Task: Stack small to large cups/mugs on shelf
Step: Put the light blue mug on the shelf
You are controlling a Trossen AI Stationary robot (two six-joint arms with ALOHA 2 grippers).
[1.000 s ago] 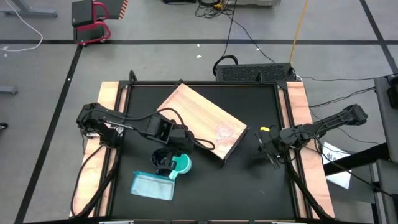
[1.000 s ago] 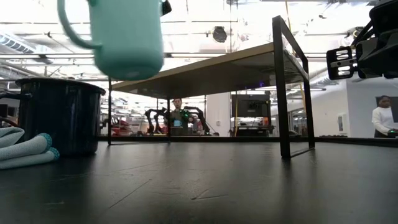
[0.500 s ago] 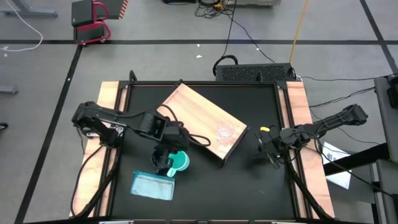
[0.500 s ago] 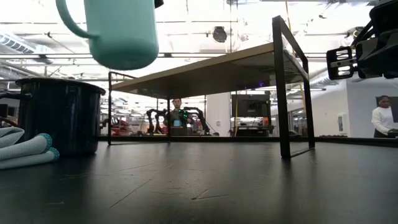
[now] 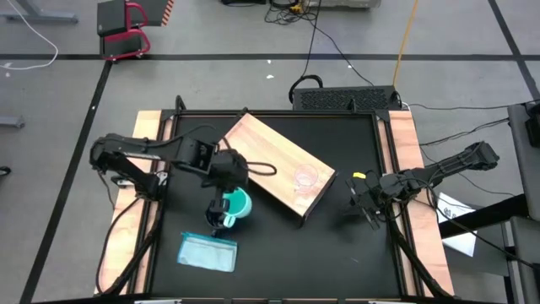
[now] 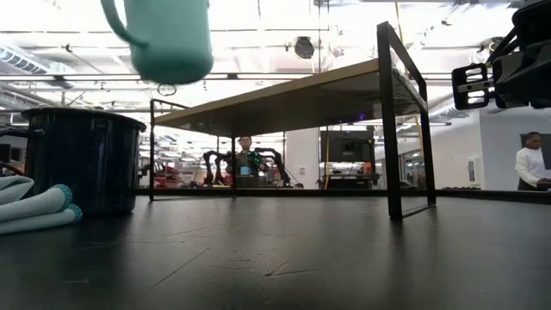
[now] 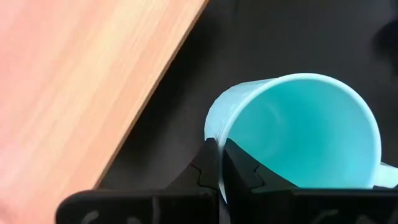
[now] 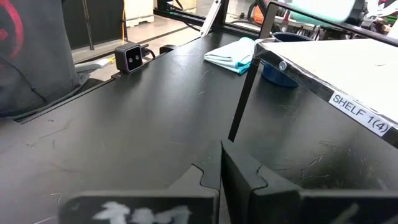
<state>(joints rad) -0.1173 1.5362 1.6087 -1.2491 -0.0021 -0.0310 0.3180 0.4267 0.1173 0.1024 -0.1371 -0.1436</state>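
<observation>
My left gripper (image 5: 226, 187) is shut on the turquoise mug (image 5: 237, 204), which hangs high above the table in the low view (image 6: 165, 39), beside the shelf's near left edge. The dark mug (image 6: 82, 159) stands on its base on the table below it (image 5: 217, 219). The small clear cup (image 5: 304, 177) stands on the light-wood shelf (image 5: 270, 156). My right gripper (image 5: 364, 201) is shut and empty, held above the table to the right of the shelf. My left gripper holds the turquoise mug by its rim wall (image 7: 213, 138), on the side roughly opposite the handle (image 7: 388, 177). One finger is inside the mug and one outside. The fingers come from above, pointing down. The mug hangs mouth up, slightly tilted, lifted clear of the table.
A folded light-blue cloth (image 5: 207, 252) lies near the table's front edge, left of centre, and shows beside the dark mug in the low view (image 6: 30, 207). The shelf's dark legs (image 6: 389, 120) stand on the black tabletop (image 5: 337, 245).
My left gripper has gone up and toward the table's far edge with the turquoise mug. The mug has risen higher above the dark mug and moved closer to the shelf's edge, staying mouth up.
</observation>
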